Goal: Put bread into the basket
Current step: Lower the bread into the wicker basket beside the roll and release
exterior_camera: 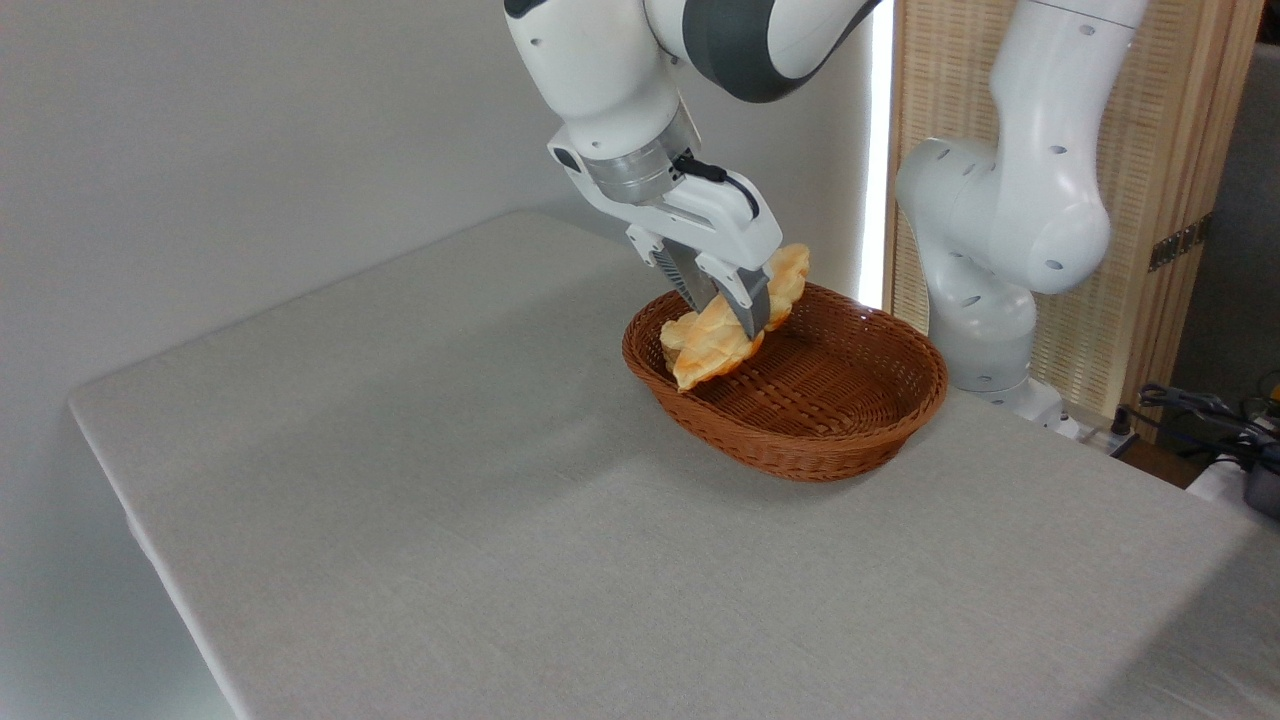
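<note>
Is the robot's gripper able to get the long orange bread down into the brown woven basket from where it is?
Probably yes. The gripper is shut on the long golden-orange bread right over the oval reddish-brown wicker basket; the bread's lower end dips inside the rim, and nothing else fills the basket.

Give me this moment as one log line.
phase: placing | hand: shut on bread | bread: tilted, lower end inside basket, upper end above far rim | release: not yet
</note>
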